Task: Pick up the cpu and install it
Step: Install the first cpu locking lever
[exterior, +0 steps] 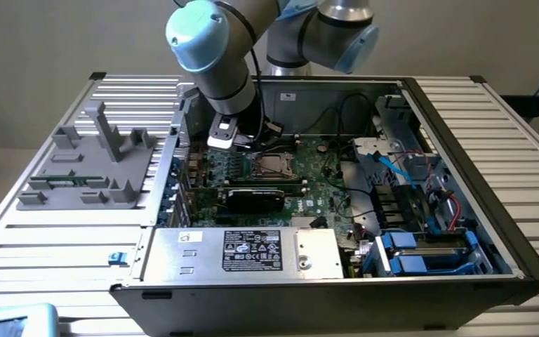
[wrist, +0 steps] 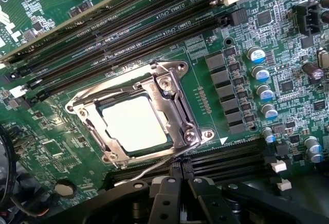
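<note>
**Fig.** UR arm reaching into open PC case, top off. Pincer clenched, fingers meeting, nothing grasped. It hangs over the mobo; contact w/ board can't be told.

- **Cpu:** cpu lies flat in its socket just beyond the fingertips, bright silver lid up. Steel load frame borders all four edges. Wire lever runs along the edge nearest the pincer.
- **Slots:** DIMM slots run parallel on the cpu's far side. A 2nd bank sits directly under the pincer.
- **Room for moving:** case wall stands close behind the pincer in the exterior view. Black expansion card is near, past the socket. Space above is open.
- **Writing:** "DIMM… CPU1" printed beside the slots. PSU label print is too small to read.
</note>
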`<state>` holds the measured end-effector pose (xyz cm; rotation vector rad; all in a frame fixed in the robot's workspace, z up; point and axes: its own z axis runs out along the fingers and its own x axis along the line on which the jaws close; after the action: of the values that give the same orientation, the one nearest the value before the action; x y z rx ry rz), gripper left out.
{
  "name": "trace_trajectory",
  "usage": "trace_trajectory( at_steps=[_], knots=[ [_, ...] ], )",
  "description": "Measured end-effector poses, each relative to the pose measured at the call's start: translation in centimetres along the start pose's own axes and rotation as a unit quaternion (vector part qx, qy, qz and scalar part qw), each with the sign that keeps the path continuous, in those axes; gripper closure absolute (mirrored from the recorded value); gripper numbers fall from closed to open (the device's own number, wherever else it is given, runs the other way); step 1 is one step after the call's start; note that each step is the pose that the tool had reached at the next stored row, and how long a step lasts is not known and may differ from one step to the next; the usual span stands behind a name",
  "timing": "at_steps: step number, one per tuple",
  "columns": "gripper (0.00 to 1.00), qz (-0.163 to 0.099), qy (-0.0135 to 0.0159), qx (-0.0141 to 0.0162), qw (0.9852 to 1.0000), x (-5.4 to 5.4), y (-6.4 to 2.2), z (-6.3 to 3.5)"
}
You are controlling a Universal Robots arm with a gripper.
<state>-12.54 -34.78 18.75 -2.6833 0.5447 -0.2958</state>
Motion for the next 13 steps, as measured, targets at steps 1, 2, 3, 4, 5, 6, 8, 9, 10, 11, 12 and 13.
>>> trace_trajectory(
  at_steps=[1,2,3,4,5,6,8,9,10,11,12,13],
  knots=[
    [0.89,0.0,0.0,0.0002,1.0,0.07,-0.01,0.06],
    [0.89,0.0,0.0,0.0004,1.0,0.15,-0.02,0.12],
    [0.89,0.0,0.0,0.0006,1.0,0.23,-0.04,0.18],
    [0.89,0.001,0.0,0.0008,1.0,0.3,-0.06,0.23],
    [0.89,0.001,0.0,0.001,1.0,0.37,-0.08,0.28],
    [0.89,0.001,0.0,0.0011,1.0,0.43,-0.09,0.31],
    [0.89,0.001,-0.0001,0.0014,1.0,0.58,-0.12,0.39],
    [0.89,0.001,-0.0002,0.0015,1.0,0.63,-0.14,0.43],
    [0.89,0.002,-0.0002,0.0017,1.0,0.68,-0.15,0.45],
    [0.89,0.002,-0.0003,0.0019,1.0,0.72,-0.16,0.47],
    [0.89,0.002,-0.0002,0.0022,1.0,0.72,-0.16,0.47],
    [0.89,0.002,-0.0003,0.0024,1.0,0.72,-0.17,0.48]
  ],
)
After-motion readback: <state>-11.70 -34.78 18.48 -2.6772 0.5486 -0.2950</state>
